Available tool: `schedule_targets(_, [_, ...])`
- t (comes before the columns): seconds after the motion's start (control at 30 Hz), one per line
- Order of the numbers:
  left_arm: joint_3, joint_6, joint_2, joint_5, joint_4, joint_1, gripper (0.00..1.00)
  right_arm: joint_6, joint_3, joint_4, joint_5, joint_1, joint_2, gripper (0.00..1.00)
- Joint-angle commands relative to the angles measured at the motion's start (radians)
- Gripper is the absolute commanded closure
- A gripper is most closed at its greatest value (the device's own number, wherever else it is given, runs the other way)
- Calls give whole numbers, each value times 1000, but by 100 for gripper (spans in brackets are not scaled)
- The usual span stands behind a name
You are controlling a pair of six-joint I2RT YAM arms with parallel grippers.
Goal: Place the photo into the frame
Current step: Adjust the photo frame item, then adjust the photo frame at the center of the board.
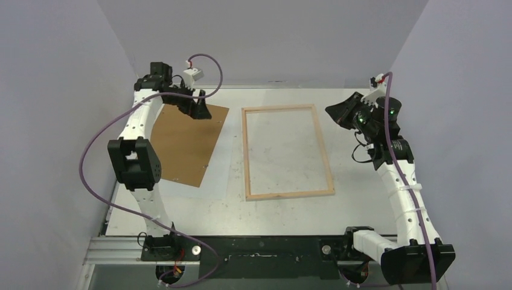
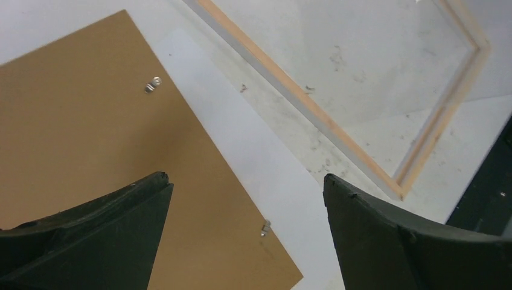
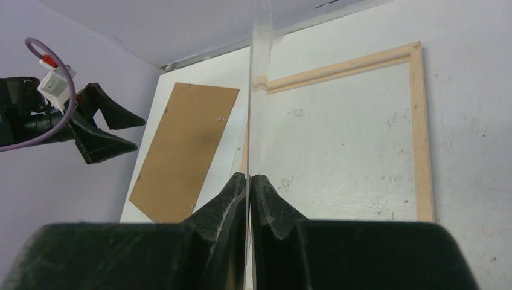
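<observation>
We see the frame (image 1: 245, 151) lying flat on the white table (image 1: 362, 199), about in the middle, with its long sides running away from the arms. Inside its bars only the scuffed table surface shows. To the left of it, and apart from it, lies the brown backing panel (image 1: 184, 148), turned a little askew; two small metal clips (image 2: 153, 84) sit near its edge on the frame's side. In the left wrist view a plain white sheet comes out from under this edge of the panel and lies between the panel and the frame. We take it for the photo (image 2: 241, 145) with its white back up, but its printed side is not visible, so we cannot be sure. The left gripper (image 1: 204, 104) hangs over the far corner of the panel with its jaws spread wide and nothing between them. The right gripper (image 3: 249, 178) is raised beside the far right corner of the frame. Its fingers are pressed together on a thin clear sheet (image 3: 258, 48), which its wrist camera sees edge-on, standing upright.
</observation>
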Motion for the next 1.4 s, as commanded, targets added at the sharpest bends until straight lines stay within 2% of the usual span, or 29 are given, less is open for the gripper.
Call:
schedule_targets(0.0, [186,-164,96,-324,37,-149,4,-16,162,-19,85,-6,24,95])
schedule_targets(0.07, [229,-182,143,-412,40,-214,4,-49,261,-80,160,-8,49,95])
schedule_targets(0.17, [282,-200,217,-410,65,-272,4,-70,389,-159,285,-11,83,95])
schedule_targets(0.27, [296,-110,271,-432,78,-330,4,-74,457,-203,346,-13,96,95])
schedule_targets(0.43, [226,287,277,-476,27,-391,4,-75,500,-239,423,-19,91,95])
schedule_targets(0.63, [-23,785,159,-503,95,-430,4,-79,512,-266,480,-30,80,95])
schedule_targets(0.7, [-117,968,118,-473,105,-445,4,-76,513,-270,480,-30,78,95])
schedule_targets(0.8, [-180,1120,100,-486,160,-479,4,-72,518,-278,480,-31,69,95])
schedule_targets(1.07, [-114,1183,183,-533,197,-564,3,-72,512,-280,505,-62,43,95])
schedule_targets(1.23, [-90,1238,231,-577,104,-594,0,-54,476,-266,491,-66,40,95])
schedule_targets(1.37, [7,1214,296,-564,-34,-602,9,-41,455,-247,491,-69,31,95])
